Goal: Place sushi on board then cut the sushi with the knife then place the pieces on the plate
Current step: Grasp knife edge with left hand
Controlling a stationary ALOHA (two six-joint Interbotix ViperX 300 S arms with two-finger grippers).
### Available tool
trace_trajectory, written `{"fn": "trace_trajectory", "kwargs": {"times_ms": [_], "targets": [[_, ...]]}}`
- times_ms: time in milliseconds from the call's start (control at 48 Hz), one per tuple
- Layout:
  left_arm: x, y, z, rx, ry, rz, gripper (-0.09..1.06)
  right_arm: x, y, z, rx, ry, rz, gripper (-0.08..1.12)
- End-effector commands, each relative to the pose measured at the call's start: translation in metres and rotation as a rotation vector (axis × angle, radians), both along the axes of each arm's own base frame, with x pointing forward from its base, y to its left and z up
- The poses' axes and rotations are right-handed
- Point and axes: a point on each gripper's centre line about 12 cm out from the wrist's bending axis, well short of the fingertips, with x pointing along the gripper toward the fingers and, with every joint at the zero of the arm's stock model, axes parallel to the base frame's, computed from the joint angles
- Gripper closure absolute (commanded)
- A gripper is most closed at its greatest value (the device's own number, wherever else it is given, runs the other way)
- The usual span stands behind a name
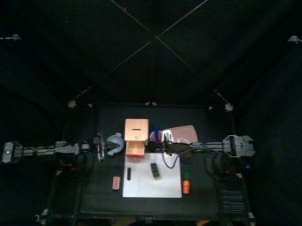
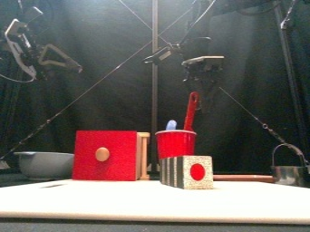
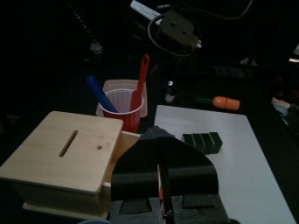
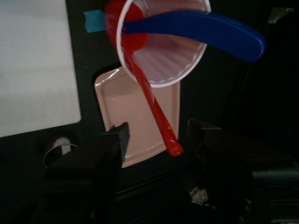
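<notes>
Table [image 1: 94,199]; board [image 2: 155,201], box [image 2: 107,155], cup [image 2: 176,143], tray [image 4: 135,122]

4 views. Top: high overhead, tilted toward back. Front: level at table [image 1: 101,199] edge, close. My 2 wrist cameras: closest. Front and both wrists share red cup [image 2: 176,143].

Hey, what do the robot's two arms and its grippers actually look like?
The left arm and right arm are slim, black and jointed, with pale grey patches. The left gripper and right gripper each end in two broad, flat black fingers. A pale cross-plate sits above the right one's.
</notes>
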Motion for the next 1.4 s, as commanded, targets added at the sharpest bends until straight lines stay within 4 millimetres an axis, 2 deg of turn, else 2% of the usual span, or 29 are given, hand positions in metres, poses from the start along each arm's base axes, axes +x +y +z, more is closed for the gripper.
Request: {"fn": "trace_trajectory", "kwargs": {"times_ms": [21, 188, 375, 542, 688, 854, 1000, 1396], "targets": [[0.002, 0.001, 0.006, 0.005, -0.019, 0.004, 0.81, 0.000, 0.002, 0.027, -0.044, -0.064, 0.027, 0.10], [0.002, 0.001, 0.006, 0.005, -0.019, 0.004, 0.81, 0.011, 0.003, 0.039, -0.043, -0.084, 0.028, 0.11], [0.002, 0.001, 0.005, 0.001, -0.015, 0.005, 0.81, 0.021, 0.007, 0.031, -0.007, -0.057, 0.041, 0.11], [0.001, 0.001, 0.003, 0.002, -0.012, 0.004, 0.81, 0.022, 0.006, 0.025, 0.008, -0.032, 0.054, 0.12], [0.001, 0.001, 0.003, 0.002, -0.010, 0.004, 0.81, 0.021, 0.006, 0.024, 0.012, -0.021, 0.058, 0.18], [0.002, 0.001, 0.004, 0.003, -0.014, 0.004, 0.81, 0.021, 0.004, 0.017, 0.007, 0.005, 0.058, 0.33], [0.002, 0.001, 0.004, 0.001, -0.014, 0.005, 0.81, 0.022, 0.003, 0.014, 0.005, 0.016, 0.061, 0.41], [0.001, 0.001, 0.003, 0.001, -0.012, 0.005, 0.81, 0.017, 0.001, 0.003, -0.014, 0.055, 0.061, 0.42]]}}
